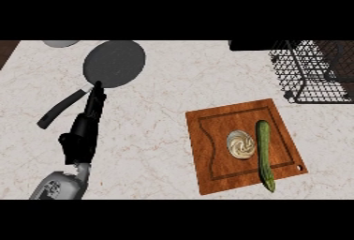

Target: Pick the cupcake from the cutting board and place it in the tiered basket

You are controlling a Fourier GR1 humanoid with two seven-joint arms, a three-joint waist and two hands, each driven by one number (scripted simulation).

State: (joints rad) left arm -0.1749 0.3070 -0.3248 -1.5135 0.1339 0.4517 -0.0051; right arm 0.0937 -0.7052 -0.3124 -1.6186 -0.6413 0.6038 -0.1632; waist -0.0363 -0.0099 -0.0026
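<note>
Green cucumber (265,154) beside cupcake (242,145)

Marble counter (159,117) with cutting board (214,164), pan (114,63), basket (311,70)

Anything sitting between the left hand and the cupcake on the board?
No. In the head view, only bare marble counter and a strip of cutting board separate the left hand from the cupcake. The cucumber lies beyond the cupcake.

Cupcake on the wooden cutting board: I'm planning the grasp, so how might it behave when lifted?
The small round cupcake with swirled pale frosting probably smears if touched from above. It looks short and wide, so unlikely to tip. The long green cucumber lies right beside it, so it may roll if bumped.
</note>
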